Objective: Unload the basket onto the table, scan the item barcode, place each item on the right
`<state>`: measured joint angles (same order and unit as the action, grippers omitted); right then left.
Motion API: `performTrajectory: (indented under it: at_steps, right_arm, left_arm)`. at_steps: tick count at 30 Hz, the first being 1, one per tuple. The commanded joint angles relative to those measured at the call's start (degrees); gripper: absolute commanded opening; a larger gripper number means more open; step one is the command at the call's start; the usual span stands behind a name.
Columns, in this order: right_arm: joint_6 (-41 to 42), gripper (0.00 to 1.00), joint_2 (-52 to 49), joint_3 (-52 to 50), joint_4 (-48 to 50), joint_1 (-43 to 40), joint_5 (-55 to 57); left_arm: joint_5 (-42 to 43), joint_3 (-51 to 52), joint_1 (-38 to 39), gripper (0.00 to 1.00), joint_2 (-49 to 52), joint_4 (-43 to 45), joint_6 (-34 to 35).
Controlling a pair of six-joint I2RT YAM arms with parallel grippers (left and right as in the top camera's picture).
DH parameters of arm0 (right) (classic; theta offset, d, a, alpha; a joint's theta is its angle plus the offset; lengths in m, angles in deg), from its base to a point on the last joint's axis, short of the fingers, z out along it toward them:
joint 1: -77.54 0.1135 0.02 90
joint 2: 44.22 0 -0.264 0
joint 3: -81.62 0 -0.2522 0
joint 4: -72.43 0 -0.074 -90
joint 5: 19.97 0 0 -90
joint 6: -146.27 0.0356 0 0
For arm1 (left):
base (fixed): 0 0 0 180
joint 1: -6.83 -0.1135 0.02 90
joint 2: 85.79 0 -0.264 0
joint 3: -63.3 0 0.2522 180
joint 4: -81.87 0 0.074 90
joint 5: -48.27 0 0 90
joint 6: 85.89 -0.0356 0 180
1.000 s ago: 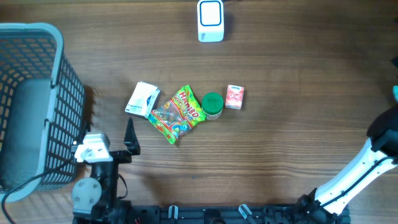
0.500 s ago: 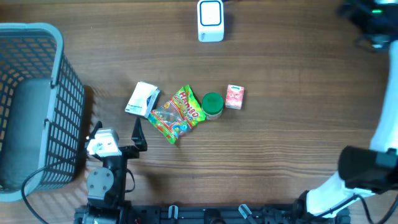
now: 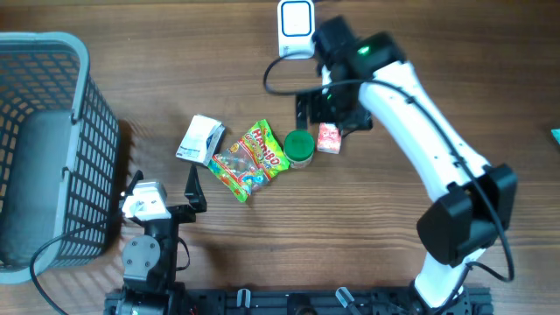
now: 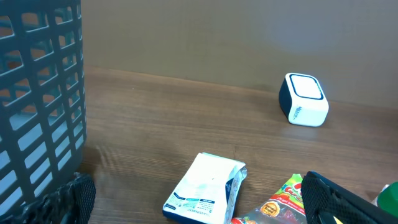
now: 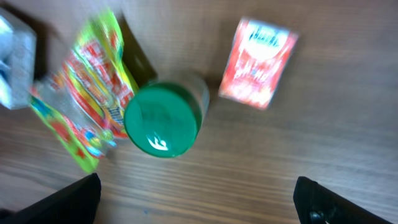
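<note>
With jaws spread and empty, I am hovering my right gripper (image 5: 196, 200) over the green-lidded jar (image 3: 299, 147), sitting between candy bag (image 3: 249, 159) at nine o'clock and red carton (image 3: 330, 136) at three, risking nudging or pinching a neighbour while descending.

Light: even and bright, falling from above.
Right wrist view is smearing with motion; glare is glinting on the green lid (image 5: 163, 120); the basket (image 3: 87, 131) is casting a soft shadow on the table (image 3: 262, 245).
</note>
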<state>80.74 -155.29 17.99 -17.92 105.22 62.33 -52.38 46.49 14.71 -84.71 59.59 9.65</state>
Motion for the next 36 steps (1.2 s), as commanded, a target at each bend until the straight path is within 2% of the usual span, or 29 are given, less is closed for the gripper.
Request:
performTrajectory:
  at_steps: [1, 8, 17, 18, 19, 20, 23, 25, 28, 29, 32, 36]
  right_arm:
    - [4.0, 1.00, -4.1, -2.6, 1.4, 1.2, -1.0]
    - [5.2, 1.00, -10.9, -2.7, 6.3, 4.7, -6.1]
    - [6.1, 1.00, -15.3, -3.0, 10.3, 5.9, -1.9]
    - [6.2, 0.95, -16.1, -3.0, 10.1, 5.9, -2.0]
    - [6.2, 0.84, -16.6, -3.0, 10.1, 5.9, -2.0]
    - [6.1, 0.80, -16.7, -3.0, 10.1, 5.9, -1.9]
    - [5.1, 0.76, -16.5, -2.7, 9.9, 5.7, -0.3]
    - [-1.4, 0.69, -16.5, -2.3, 9.8, 5.1, 2.3]
    - [-18.6, 0.68, -16.5, -1.2, 9.7, 4.8, 8.5]
    - [-21.9, 0.68, -16.5, -1.0, 9.6, 4.8, 12.0]
    - [-24.6, 0.70, -16.4, 1.2, 8.3, 5.2, 20.3]
    - [-26.6, 0.86, -13.9, 8.7, 6.1, 5.4, 19.0]
  left_arm:
    - [-0.7, 0.5, 0.2, 1.00, 0.1, 0.4, 0.9]
    - [-0.7, 0.5, 0.2, 1.00, 0.1, 0.4, 0.9]
    - [-0.7, 0.5, 0.2, 1.00, 0.1, 0.4, 0.9]
    - [-0.7, 0.5, 0.2, 1.00, 0.1, 0.4, 0.9]
    - [-0.7, 0.5, 0.2, 1.00, 0.1, 0.4, 0.9]
    - [-0.7, 0.5, 0.2, 1.00, 0.1, 0.4, 0.9]
    - [-0.7, 0.5, 0.2, 1.00, 0.1, 0.4, 0.9]
    - [-0.7, 0.5, 0.2, 1.00, 0.1, 0.4, 0.9]
    - [-0.7, 0.5, 0.2, 1.00, 0.1, 0.4, 0.9]
    - [-0.7, 0.5, 0.2, 1.00, 0.1, 0.4, 0.9]
    - [-0.7, 0.5, 0.2, 1.00, 0.1, 0.4, 0.9]
    - [-0.7, 0.5, 0.2, 1.00, 0.1, 0.4, 0.9]
